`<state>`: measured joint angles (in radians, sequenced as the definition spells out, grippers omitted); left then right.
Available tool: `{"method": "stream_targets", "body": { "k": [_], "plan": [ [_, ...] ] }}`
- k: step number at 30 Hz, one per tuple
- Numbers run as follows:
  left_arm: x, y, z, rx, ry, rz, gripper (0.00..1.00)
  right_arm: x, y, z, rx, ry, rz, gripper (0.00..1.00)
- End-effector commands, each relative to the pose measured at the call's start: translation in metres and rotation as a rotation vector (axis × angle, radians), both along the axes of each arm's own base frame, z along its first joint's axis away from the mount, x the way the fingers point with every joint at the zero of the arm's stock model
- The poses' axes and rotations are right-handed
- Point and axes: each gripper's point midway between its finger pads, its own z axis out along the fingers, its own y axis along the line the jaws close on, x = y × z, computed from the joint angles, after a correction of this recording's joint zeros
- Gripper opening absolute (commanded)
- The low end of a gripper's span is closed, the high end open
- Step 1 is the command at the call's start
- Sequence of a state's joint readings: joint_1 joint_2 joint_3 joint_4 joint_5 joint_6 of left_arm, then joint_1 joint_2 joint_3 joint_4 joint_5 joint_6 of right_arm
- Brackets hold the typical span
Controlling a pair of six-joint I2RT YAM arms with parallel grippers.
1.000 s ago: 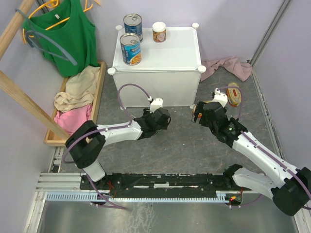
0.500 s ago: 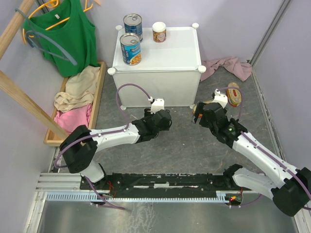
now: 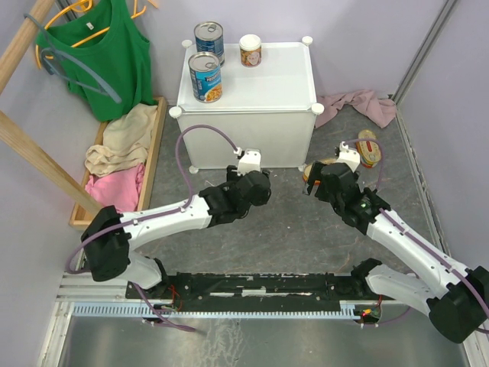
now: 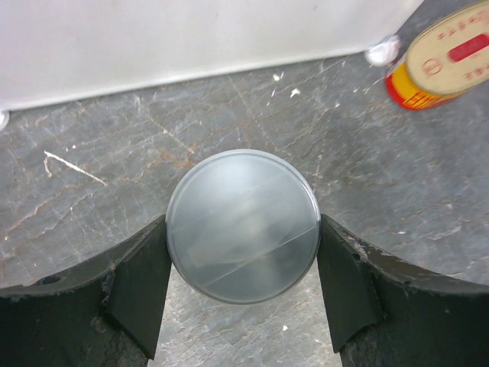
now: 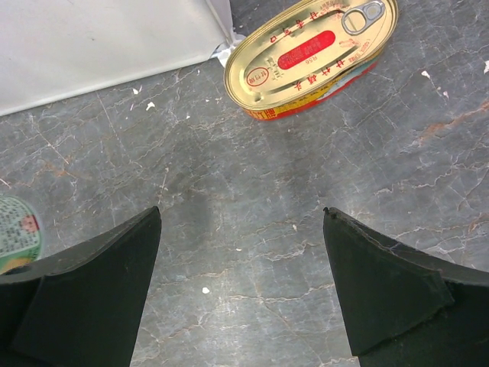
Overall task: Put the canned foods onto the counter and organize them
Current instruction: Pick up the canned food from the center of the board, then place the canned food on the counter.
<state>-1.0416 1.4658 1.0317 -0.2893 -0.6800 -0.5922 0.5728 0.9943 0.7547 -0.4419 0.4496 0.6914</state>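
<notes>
Counter [image 3: 267, 80]: front tall can [image 3: 205, 76] and rear tall can [image 3: 208, 38] along its left edge, small can [image 3: 250, 50] rear centre. Second small can [image 4: 242, 214] sits before the counter, between the left gripper's [image 4: 242, 252] fingers. Oval tin [image 5: 309, 57] lies by the counter's front-right foot, another oval tin [image 3: 368, 149] further right. Tray [image 3: 157, 130] left of the counter.

walls [image 3: 344, 23]: lilac | floor [image 3: 283, 229]: grey marbled stone | left: wooden tray [image 3: 156, 138]

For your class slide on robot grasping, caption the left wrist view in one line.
Left gripper clasps a small grey-topped can; an oval tin lies beyond.
</notes>
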Motion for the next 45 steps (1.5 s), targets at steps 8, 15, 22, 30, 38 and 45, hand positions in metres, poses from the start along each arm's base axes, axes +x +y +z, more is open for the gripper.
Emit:
{"method": "stream_targets", "body": {
  "k": [8, 15, 22, 30, 38, 45],
  "plan": [
    [0.014, 0.002, 0.149, -0.141, -0.246, 0.024, 0.03, 0.002, -0.003, 0.011, 0.02, -0.042, -0.012, 0.94],
    [0.018, 0.006, 0.195, -0.149, -0.321, 0.029, 0.03, 0.002, -0.002, 0.013, 0.029, -0.046, -0.009, 0.94],
    [0.025, 0.006, 0.229, -0.129, -0.38, 0.039, 0.03, 0.001, -0.002, 0.015, 0.034, -0.051, -0.009, 0.94],
    [0.04, 0.003, 0.26, -0.099, -0.433, 0.057, 0.03, 0.001, 0.0, 0.018, 0.045, -0.056, -0.003, 0.94],
    [0.068, -0.001, 0.284, -0.099, -0.449, 0.067, 0.03, 0.001, 0.002, 0.022, 0.056, -0.065, 0.003, 0.93],
    [0.096, 0.003, 0.291, -0.113, -0.444, 0.084, 0.03, 0.003, 0.004, 0.025, 0.06, -0.071, 0.013, 0.93]
  ]
}}
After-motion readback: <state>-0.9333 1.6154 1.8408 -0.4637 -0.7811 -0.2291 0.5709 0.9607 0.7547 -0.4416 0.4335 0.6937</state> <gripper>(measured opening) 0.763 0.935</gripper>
